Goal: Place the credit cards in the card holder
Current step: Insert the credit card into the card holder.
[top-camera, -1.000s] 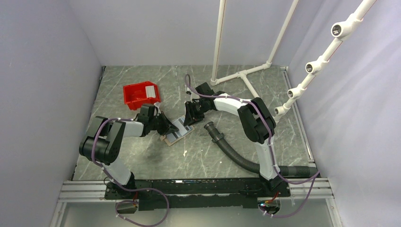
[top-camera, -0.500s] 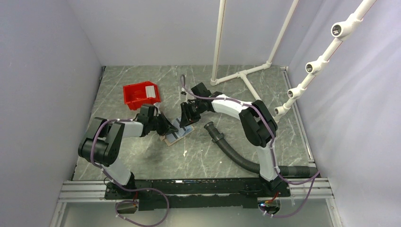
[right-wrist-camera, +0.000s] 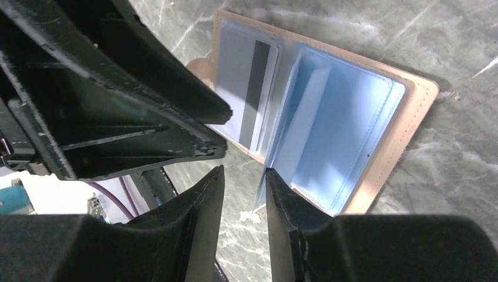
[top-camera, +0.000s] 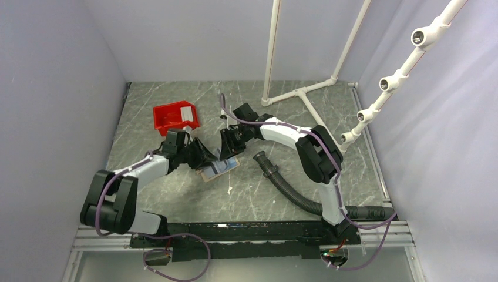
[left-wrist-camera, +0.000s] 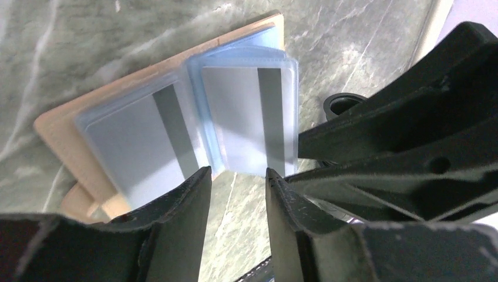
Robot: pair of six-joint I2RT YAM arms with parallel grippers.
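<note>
The card holder is laid open on the worktop; the left end effector and the right end effector are seen parted and empty.

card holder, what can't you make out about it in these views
- top external: the card holder is mostly covered by the left tool and right tool; its sleeves are too small to count
- left wrist: the left tool hides its near edge and the right tool one corner; there may be more credit cards behind the two showing
- right wrist: the left tool covers part of one page
</note>
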